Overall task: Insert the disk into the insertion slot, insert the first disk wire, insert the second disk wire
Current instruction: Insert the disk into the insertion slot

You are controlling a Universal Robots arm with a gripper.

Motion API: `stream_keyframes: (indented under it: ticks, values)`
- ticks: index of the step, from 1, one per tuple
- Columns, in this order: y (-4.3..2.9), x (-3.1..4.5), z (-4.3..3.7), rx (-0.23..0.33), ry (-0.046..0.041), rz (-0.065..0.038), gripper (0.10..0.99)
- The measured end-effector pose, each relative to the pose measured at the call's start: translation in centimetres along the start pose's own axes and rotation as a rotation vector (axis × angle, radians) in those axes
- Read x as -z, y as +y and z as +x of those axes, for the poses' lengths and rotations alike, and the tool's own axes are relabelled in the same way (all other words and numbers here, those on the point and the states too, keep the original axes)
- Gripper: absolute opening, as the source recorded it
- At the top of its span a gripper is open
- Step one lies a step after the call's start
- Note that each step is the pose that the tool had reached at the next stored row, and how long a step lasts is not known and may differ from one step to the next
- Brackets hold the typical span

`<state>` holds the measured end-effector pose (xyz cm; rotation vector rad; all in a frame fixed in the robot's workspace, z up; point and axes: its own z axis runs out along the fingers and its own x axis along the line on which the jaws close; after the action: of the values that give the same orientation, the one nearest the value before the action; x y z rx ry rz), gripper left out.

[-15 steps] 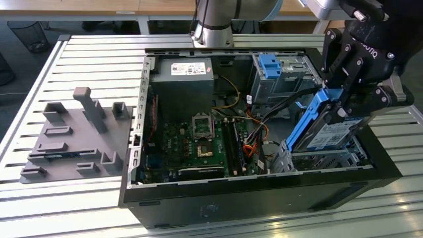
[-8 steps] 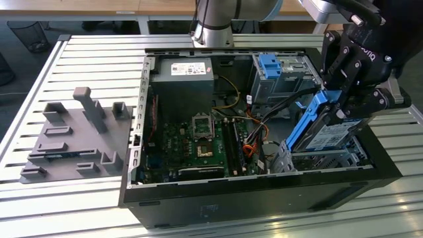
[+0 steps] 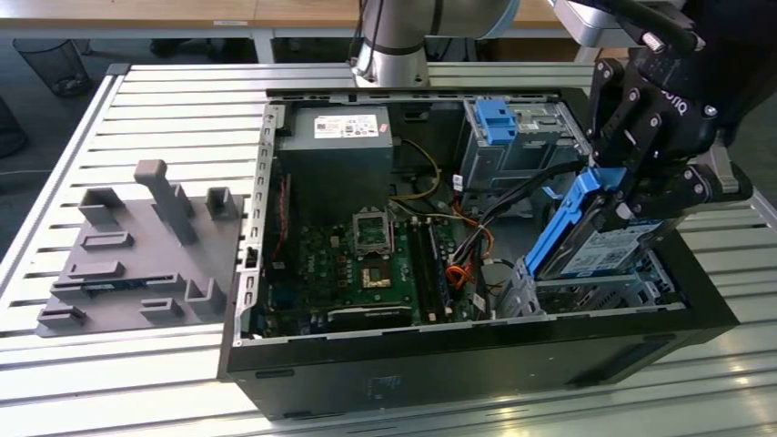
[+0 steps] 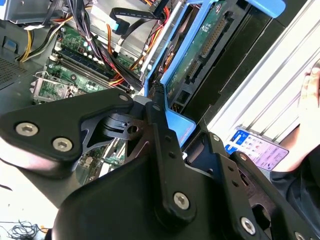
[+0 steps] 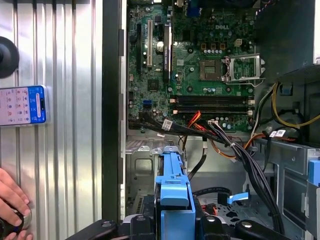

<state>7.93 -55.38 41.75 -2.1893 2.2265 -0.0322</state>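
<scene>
My gripper [image 3: 634, 193] is shut on the disk [image 3: 598, 244], a silver drive with a white label in a bright blue carrier. The disk hangs steeply tilted, with its lower end just above the insertion slot [image 3: 591, 293], a low silver cage in the open computer case's corner at the exterior view's right. The second wrist view shows the disk [image 4: 207, 47] from its green circuit-board side, with the gripper [image 4: 159, 102] clamped on the blue frame. In the first wrist view, the blue carrier of the disk [image 5: 172, 187] points at the insertion slot [image 5: 145, 165]. Whether the disk touches the slot, I cannot tell.
Behind the slot stands a taller grey cage with a blue tab [image 3: 500, 120]. Loose cables [image 3: 486, 218] run between the motherboard [image 3: 364, 264] and the cages. A grey fixture block [image 3: 134, 246] sits at the exterior view's left. A hand [image 5: 11, 200] and a small device [image 5: 22, 105] lie beside the case.
</scene>
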Motion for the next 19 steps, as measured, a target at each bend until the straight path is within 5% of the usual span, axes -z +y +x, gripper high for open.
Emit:
stream_keyframes:
  ticks: [18, 19]
  values:
    - [0.01, -0.37, 0.00, 0.000, 0.0001, 0.000, 0.365]
    - [0.02, -0.87, 0.00, 0.000, 0.0000, 0.000, 0.365]
